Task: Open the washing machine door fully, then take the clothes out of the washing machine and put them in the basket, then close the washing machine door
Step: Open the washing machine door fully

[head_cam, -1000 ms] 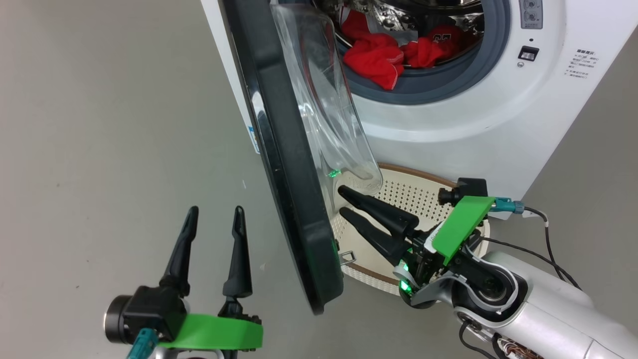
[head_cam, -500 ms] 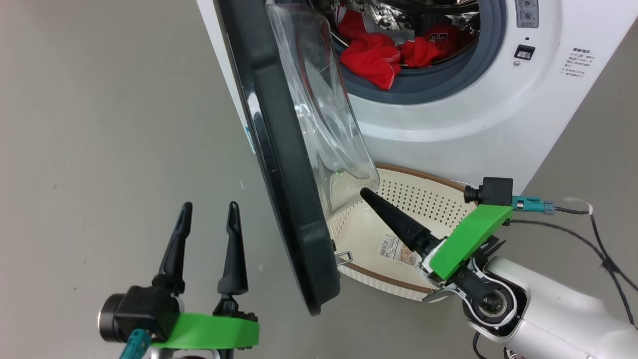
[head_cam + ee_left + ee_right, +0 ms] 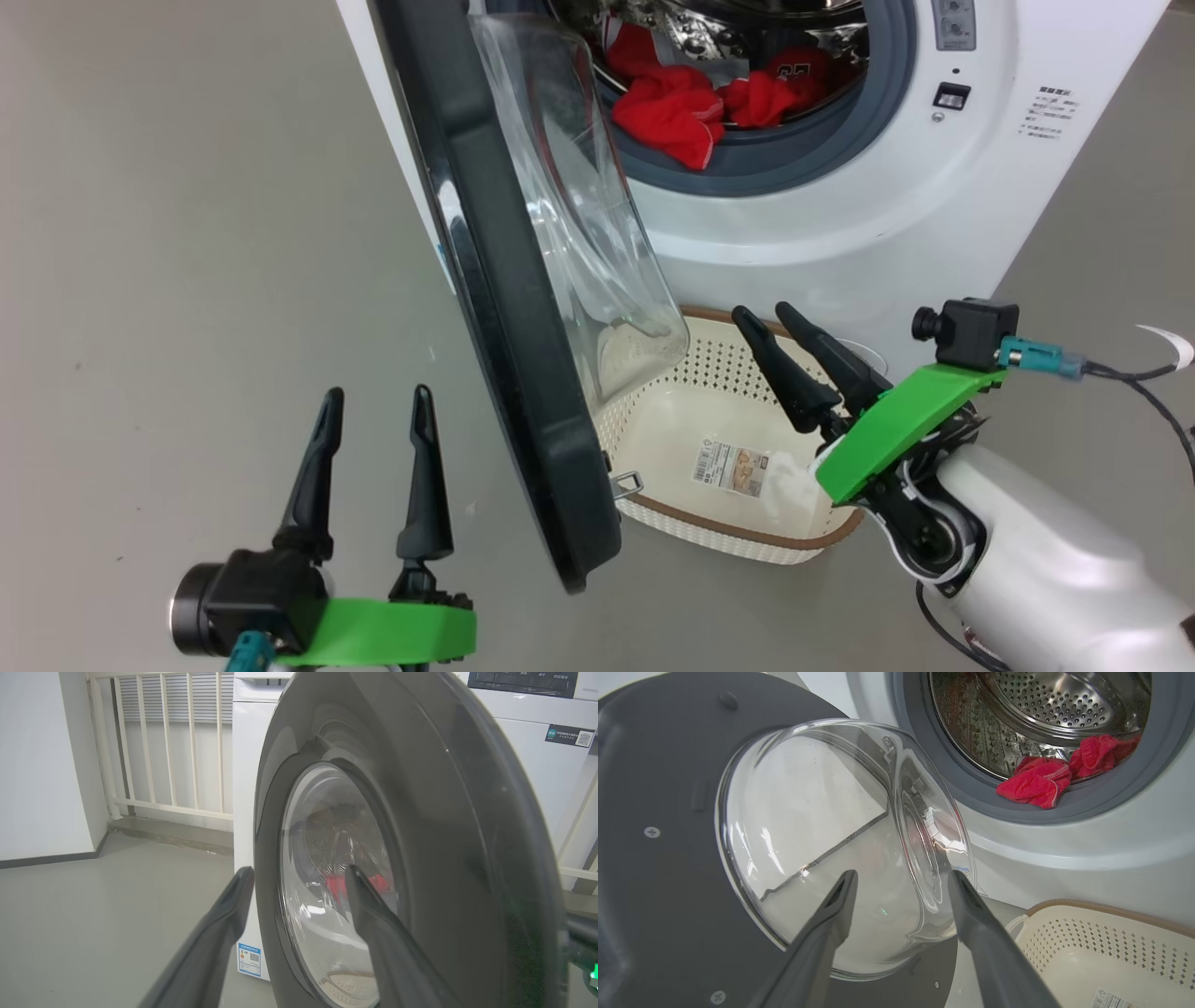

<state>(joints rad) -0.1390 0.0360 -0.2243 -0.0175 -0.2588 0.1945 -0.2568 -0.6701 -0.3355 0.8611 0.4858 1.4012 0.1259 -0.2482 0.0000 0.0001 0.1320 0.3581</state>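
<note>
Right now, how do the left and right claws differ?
Left claw sits on the outer side of the glossy black round door; right claw on its glass-bowl side, by the cream perforated plastic basket. Left claw points straight up the head view; right claw slants up-left. Both dark, two-fingered, open, empty.

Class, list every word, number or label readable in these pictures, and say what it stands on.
No text can be read for sure.
White digits on the clothes: too blurred.
Grey print on the washing machine: too small.
Sticker in the basket: too small.
Blue label on the machine's side, with QR code: too small.
Dark sticker with QR code, machine front: too small.
</note>
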